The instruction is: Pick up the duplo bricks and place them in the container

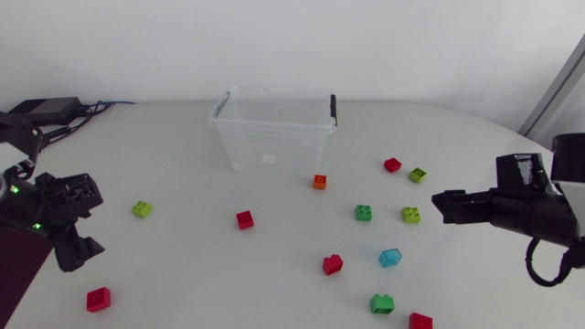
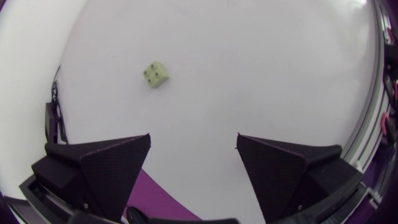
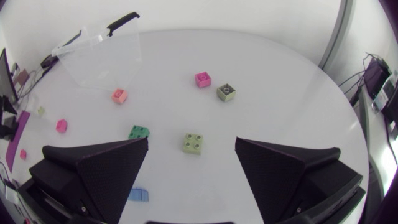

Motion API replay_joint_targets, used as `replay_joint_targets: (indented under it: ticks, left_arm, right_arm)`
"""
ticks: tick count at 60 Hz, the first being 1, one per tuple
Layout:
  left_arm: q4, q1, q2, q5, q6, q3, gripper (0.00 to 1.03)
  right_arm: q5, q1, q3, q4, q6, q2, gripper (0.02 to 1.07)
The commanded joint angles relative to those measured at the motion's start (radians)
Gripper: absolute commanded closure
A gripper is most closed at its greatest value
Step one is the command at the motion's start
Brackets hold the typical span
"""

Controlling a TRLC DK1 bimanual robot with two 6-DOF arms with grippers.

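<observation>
Duplo bricks (image 1: 364, 213): prob. light, rigid, slick plastic; grip flat sides, not studs. Left end effector (image 2: 193, 140) & right end effector (image 3: 191, 143) wide, empty.

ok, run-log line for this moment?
container: no bricks inside | bricks: scattered on table | left jaws: open, lime brick ahead | right jaws: open, empty

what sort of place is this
Probably a robot lab or test bench: a plain white table with my left gripper and right gripper open above it, loose duplo bricks scattered about, and a clear container to sort them into.
</observation>
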Motion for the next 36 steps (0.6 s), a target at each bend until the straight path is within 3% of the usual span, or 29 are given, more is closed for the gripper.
replay_joint_targets:
  ticks: [1,6,14,22,36]
  left_arm:
    - [-0.019,0.066,0.054,0.011,0.202,-0.06,0.07]
    - [-0.034,0.119,0.055,0.032,0.3,-0.09,0.07]
    - [-0.068,0.119,0.045,0.037,0.349,-0.155,0.09]
    - [-0.151,0.119,0.002,0.047,0.371,-0.164,0.1]
    - [-0.113,0.099,0.005,0.049,0.336,-0.227,0.12]
  right_arm:
    - [-0.007,-0.003,0.05,-0.05,-0.128,0.03,0.06]
    - [-0.014,-0.004,0.078,-0.07,-0.21,0.072,0.06]
    - [-0.027,-0.003,0.138,-0.142,-0.373,0.178,0.06]
    - [-0.042,0.0,0.17,-0.171,-0.384,0.218,0.06]
    - [-0.054,-0.018,0.177,-0.151,-0.43,0.215,0.06]
